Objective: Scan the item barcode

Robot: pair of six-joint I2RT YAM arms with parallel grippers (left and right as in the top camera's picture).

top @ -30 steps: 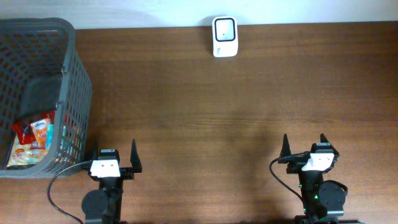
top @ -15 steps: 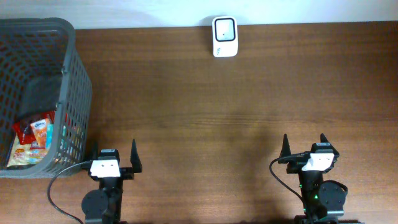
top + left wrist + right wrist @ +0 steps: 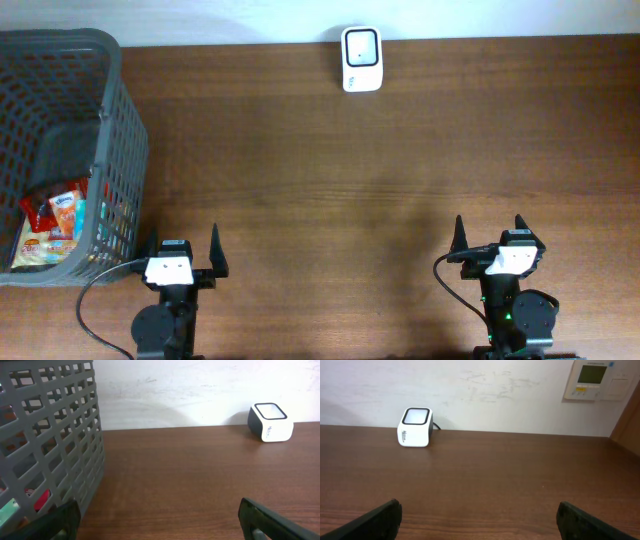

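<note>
Scanner (image 3: 360, 46) unmoved, basket (image 3: 122, 150) unmoved, left pincer (image 3: 185, 245), right pincer (image 3: 490, 230) still spread wide

I see a brown wooden table (image 3: 330, 160) filling the overhead view. A grey lattice basket (image 3: 125, 170) stands upright at its left edge. A white, scuffed wall (image 3: 495, 395) runs behind the table's far edge. Upper right in my right wrist view, a pale panel (image 3: 596, 380) with a small display hangs on that wall.
</note>
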